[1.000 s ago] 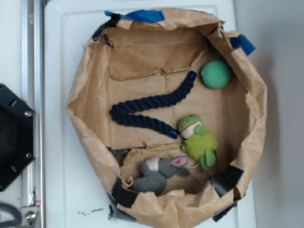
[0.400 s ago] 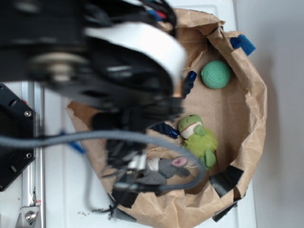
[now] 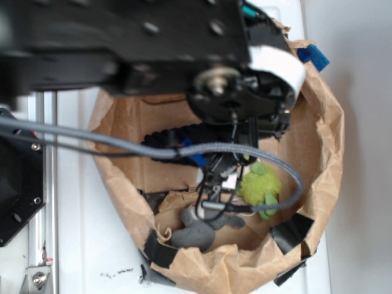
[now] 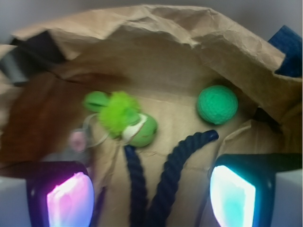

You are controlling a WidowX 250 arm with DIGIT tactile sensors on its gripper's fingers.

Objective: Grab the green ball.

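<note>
Fingers (image 4: 232, 196) of gripper (image 4: 150, 198) spread wide, holding nothing, above brown paper-lined bin (image 4: 156, 28). Small ridged teal-green ball (image 4: 217, 104) sits by far wall, w/ fuzzy lime-green frog plush (image 4: 124, 119) to its left.

I see the green ball (image 4: 217, 104), small, round and mint-teal, with a faintly ridged surface. It sits alone on brown paper beside the crumpled wall.

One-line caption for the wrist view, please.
Open gripper looks into the paper-lined bin: green ball upper right, frog plush left, navy rope between fingers.
</note>
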